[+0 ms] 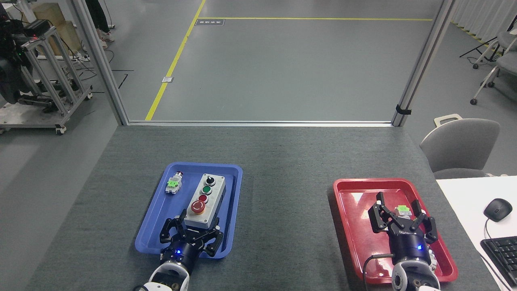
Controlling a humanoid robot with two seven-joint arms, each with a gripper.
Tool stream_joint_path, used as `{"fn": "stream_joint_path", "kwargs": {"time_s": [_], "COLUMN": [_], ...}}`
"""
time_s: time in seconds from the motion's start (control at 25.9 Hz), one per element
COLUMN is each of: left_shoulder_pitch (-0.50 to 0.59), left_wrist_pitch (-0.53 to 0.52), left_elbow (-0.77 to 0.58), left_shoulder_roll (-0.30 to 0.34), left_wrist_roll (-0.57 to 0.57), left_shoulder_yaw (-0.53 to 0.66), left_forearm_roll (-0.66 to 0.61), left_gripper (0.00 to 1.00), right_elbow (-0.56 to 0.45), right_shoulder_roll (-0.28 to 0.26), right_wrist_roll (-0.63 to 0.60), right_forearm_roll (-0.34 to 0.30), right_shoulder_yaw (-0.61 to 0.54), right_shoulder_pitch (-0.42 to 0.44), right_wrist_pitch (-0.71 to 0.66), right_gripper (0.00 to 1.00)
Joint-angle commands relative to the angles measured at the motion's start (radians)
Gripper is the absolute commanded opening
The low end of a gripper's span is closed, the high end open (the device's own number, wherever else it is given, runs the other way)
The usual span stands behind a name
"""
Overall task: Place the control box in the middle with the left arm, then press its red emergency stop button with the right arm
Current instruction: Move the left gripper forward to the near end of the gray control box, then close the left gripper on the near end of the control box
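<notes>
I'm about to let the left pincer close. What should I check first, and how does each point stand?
1. Left pincer open: ok.
2. Fingers on both sides of the control box, at its near end: ok.
3. Control box flat in the blue tray: ok.
4. Loose push-button part apart from the box: ok.
5. Middle bare: ok.
6. Right pincer clear, over the red tray: ok.

Blue tray [161,210] left on the table, small silver-green push-button part [174,183] in its far left corner. Red tray [355,226] right, another green part [403,209] inside. Grey chair [460,147], white desk [464,194] with mouse [497,209] and keyboard [503,252] far right.
</notes>
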Motion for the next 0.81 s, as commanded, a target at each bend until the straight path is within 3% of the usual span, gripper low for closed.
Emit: {"fn": "stream_joint_path", "kwargs": {"time_s": [0.0,0.19,0.77], "left_shoulder_pitch": [-0.027,-0.099,-0.161], "left_wrist_pitch": [0.012,0.028,0.016], "left_elbow": [0.032,0.150,0.317], "left_shoulder_roll": [-0.008,-0.019,-0.063], "left_wrist_roll": [0.000,0.005,0.006], "left_shoulder_yaw": [0.001,0.001,-0.019], "left_forearm_roll": [-0.004,-0.004,0.003], "left_gripper": [0.99,0.99,0.99], "right_elbow": [0.000,0.000,0.000], "right_shoulder_roll": [0.000,0.000,0.000], "right_wrist_roll": [-0.004,-0.004,-0.004], "right_forearm_roll": [0.000,0.000,0.000], "right_shoulder_yaw": [0.000,0.000,0.000], "right_shoulder_pitch": [0.000,0.000,0.000], "right_wrist_pitch": [0.001,0.001,0.001], "right_gripper": [1.00,1.00,1.00]}}
